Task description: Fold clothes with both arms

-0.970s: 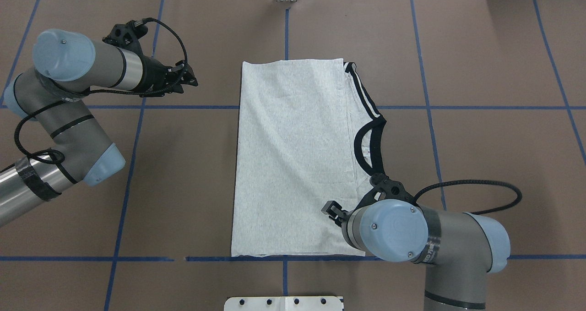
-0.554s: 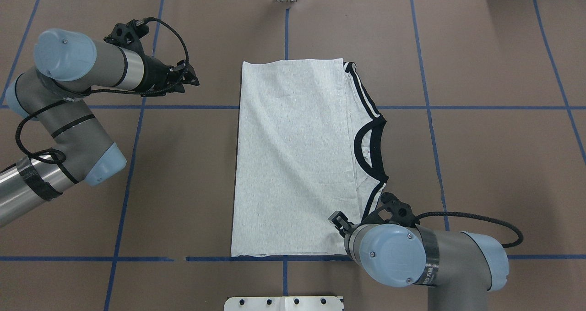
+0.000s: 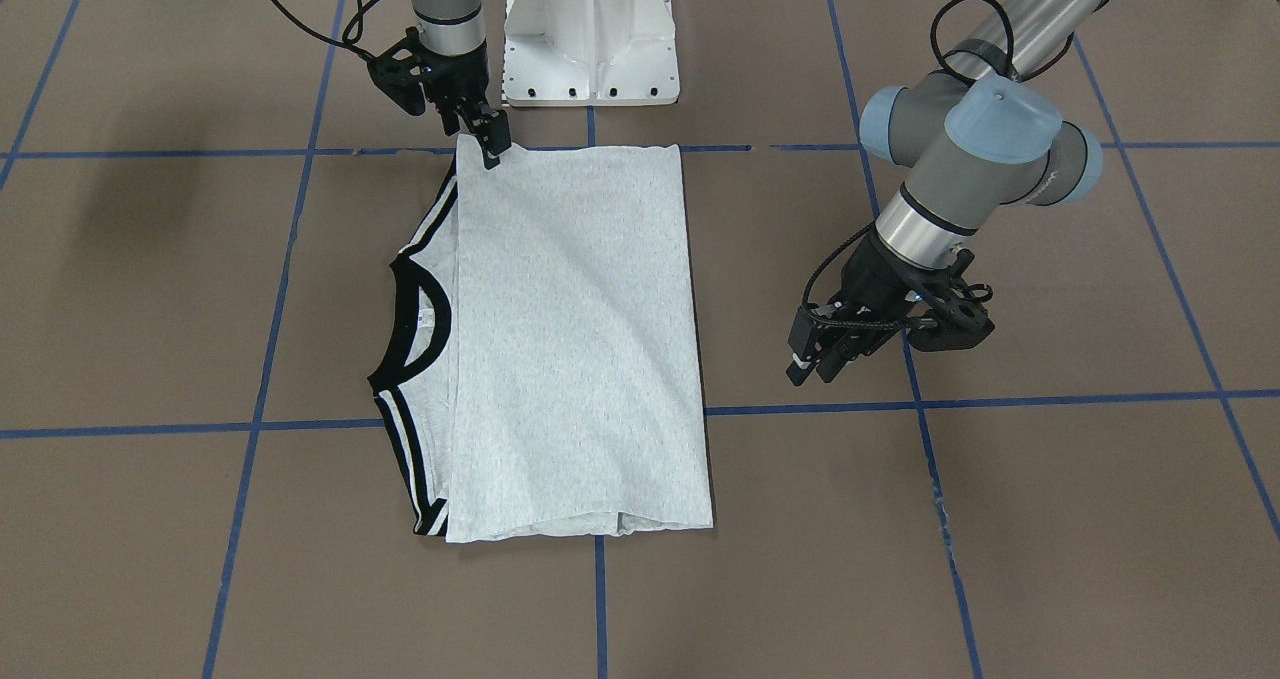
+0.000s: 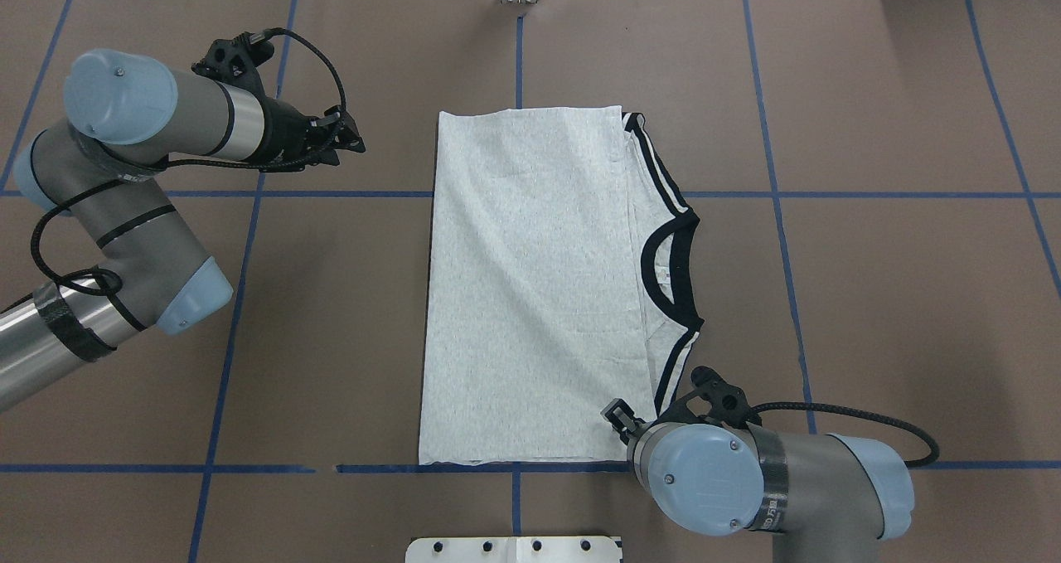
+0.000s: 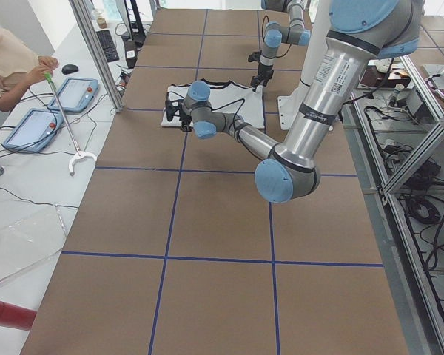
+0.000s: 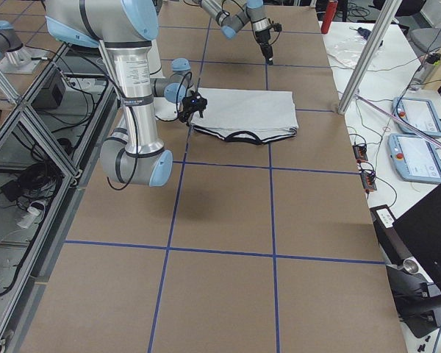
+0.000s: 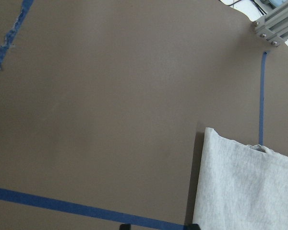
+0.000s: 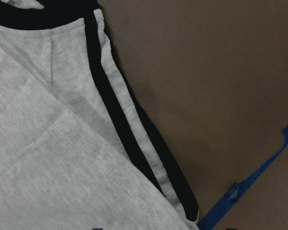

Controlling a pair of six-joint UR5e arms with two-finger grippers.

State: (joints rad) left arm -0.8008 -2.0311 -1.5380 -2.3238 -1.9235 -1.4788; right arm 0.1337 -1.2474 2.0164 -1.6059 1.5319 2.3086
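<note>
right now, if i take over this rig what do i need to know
Left gripper: off the cloth, over bare table on the robot's left of the T-shirt; open or shut unclear.
Right gripper: at the shirt's corner nearest the base, on the collar side; grip unclear.
Done: shirt lies flat, folded into a rectangle, collar and stripes peeking out.
Left: likely another fold across, using both arms.
</note>
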